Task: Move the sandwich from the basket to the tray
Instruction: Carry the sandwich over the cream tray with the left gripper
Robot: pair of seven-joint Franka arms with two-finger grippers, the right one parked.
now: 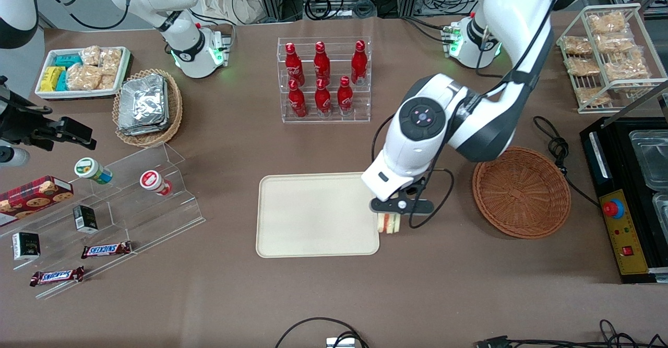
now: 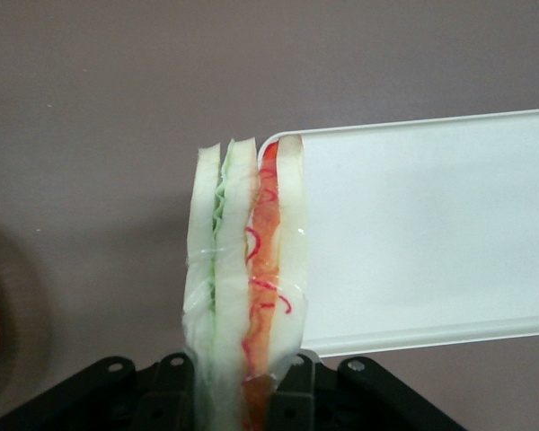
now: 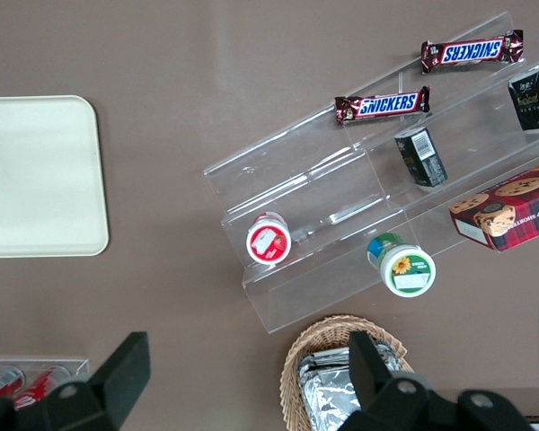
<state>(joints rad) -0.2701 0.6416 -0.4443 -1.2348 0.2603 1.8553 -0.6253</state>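
- Hanging in mid-carry: sandwich pinched at its upper end by the left gripper, layers vertical, white bread outside, green and orange-red filling between.
- Straddling the tray edge at the end nearest the basket; in the wrist view sandwich overlaps only the tray corner, most of it over bare table.
- Clamped shut on the sandwich, black fingers pressing both bread faces; wedge extends straight out from the fingertips, past them.
- Basket looks empty, well apart from the gripper, toward the working arm's end.
- Risk: releasing here likely drops the wedge half on the rim, tipping off onto the table; needs more travel inward over the tray.
- Risk: slippery clear wrap plus soft bread, possible slide out of the grip or squashing.
- Risk: lowering at this spot could catch the rim and nudge the tray.
- Farther out: rack of red bottles, farther from the front camera than the tray.
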